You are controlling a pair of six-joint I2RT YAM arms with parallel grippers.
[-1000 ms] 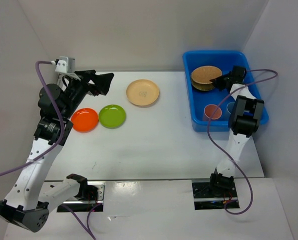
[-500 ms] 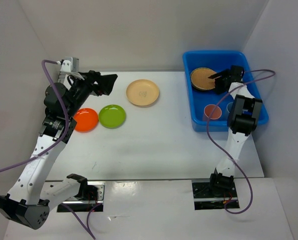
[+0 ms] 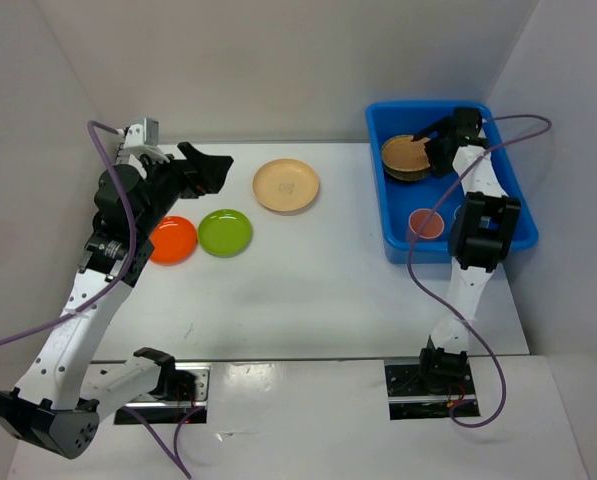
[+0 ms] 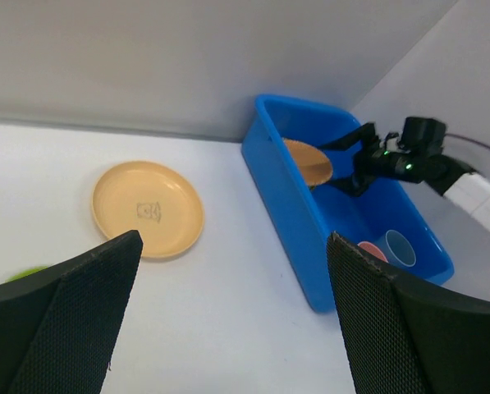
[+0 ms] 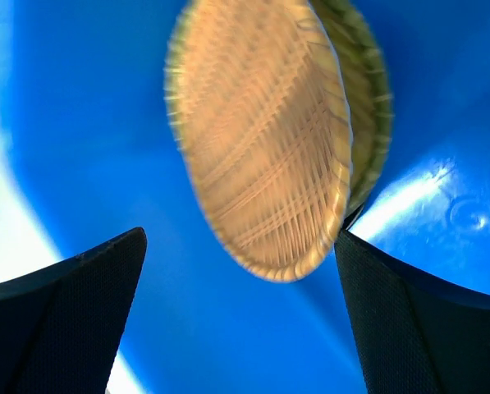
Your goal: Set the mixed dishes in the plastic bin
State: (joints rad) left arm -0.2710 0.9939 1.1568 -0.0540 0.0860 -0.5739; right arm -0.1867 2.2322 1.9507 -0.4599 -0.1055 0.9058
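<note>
**Woven plates in the bin, three plates to go**

At the upper right of the overhead view, the right jaws stand wide apart inside the blue bin [image 3: 398, 115], gripping nothing. The two tan woven plates [image 3: 406, 157] rest together just in front of them, and the pink cup [image 3: 425, 222] and blue cup [image 4: 400, 246] sit lower in the bin. I'd lift those jaws straight up, clear of the plate rim and bin wall.

The left jaws hover at upper left, also wide and empty, facing the beige plate [image 3: 286, 185]. The orange plate [image 3: 168, 240] and green plate [image 3: 224, 232] lie on the desk [image 3: 308, 270] at left. Take the beige rim squarely.
</note>
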